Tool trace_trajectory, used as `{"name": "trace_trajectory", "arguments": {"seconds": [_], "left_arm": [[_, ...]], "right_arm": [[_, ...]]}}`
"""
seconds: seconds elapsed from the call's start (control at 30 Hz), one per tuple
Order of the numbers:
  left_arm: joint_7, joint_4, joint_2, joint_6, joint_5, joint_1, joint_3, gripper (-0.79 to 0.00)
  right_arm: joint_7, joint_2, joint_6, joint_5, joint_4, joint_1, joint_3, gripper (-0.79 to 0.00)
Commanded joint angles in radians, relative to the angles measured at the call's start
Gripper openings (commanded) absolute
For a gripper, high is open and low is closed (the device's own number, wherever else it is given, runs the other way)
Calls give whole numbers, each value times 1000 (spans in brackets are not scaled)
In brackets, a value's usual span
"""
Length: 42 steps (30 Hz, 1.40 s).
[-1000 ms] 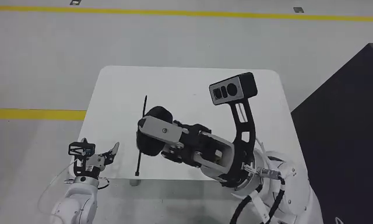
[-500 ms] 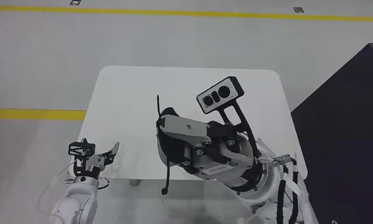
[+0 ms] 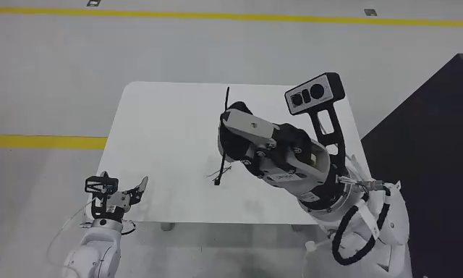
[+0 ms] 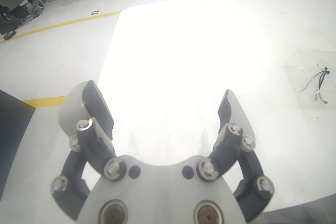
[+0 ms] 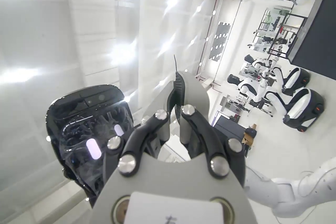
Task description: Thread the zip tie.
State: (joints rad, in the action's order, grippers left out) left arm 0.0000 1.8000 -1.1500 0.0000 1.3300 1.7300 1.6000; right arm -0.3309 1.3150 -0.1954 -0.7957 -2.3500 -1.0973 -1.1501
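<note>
Starting with the biggest thing, what is in front of the robot? (Operator)

A white rounded table (image 3: 159, 133). A clear plastic box (image 4: 312, 72) stands on it, with a few thin dark and pale strands inside. I can't tell what they are. (Observer)

And the arms? (Operator)

The right arm is raised over the middle of the table. The right gripper (image 3: 228, 129) is turned upward, so its wrist camera faces the ceiling. Its fingers are pressed together on the thin black plastic zip tie (image 3: 226, 97), pinching it partway along. The pointed tail sticks out past the fingertips, and the head end hangs down toward the tabletop. Whether it touches the surface I can't tell. (Observer)

And the left? (Operator)

The left gripper (image 3: 121, 187) sits off the table's near corner, well apart from the tie. Its fingers are spread wide with nothing between them. (Observer)

Which step is that? (Operator)

I'd say the tie is lifted and held ready, but threading has not begun. The strap is straight, with no loop. (Observer)

What does the next move need? (Operator)

Probably the left gripper comes in to take the head end. Then the tail can be bent round and fed into the head's slot. That calls for fine alignment, because the tail is thin, the slot is small, and the springy strap could twist in the pinch. (Observer)
</note>
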Motion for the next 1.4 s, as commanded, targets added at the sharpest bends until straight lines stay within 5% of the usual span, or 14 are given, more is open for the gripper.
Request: {"name": "trace_trajectory", "arguments": {"seconds": [0.0, 0.23, 0.37, 0.73, 0.93, 1.27, 1.37], "left_arm": [[0, 0, 0, 0, 0, 0, 0, 0], [0, 0, 0, 0, 0, 0, 0, 0], [0, 0, 0, 0, 0, 0, 0, 0], [0, 0, 0, 0, 0, 0, 0, 0], [0, 0, 0, 0, 0, 0, 0, 0], [0, 0, 0, 0, 0, 0, 0, 0], [0, 0, 0, 0, 0, 0, 0, 0]], "right_arm": [[1, 0, 1, -1, 0, 0, 0, -785], [-6, -3, -2, 21, 10, -20, -11, -785], [-28, -15, 31, 55, 17, -90, -135, -785], [-432, -38, 359, 37, 206, -314, -380, -785], [-350, -29, 497, -3, 294, -336, -377, -785], [-350, -29, 497, -3, 294, -336, -377, -785], [-272, -30, 473, 37, 335, -336, -400, -785]]}}
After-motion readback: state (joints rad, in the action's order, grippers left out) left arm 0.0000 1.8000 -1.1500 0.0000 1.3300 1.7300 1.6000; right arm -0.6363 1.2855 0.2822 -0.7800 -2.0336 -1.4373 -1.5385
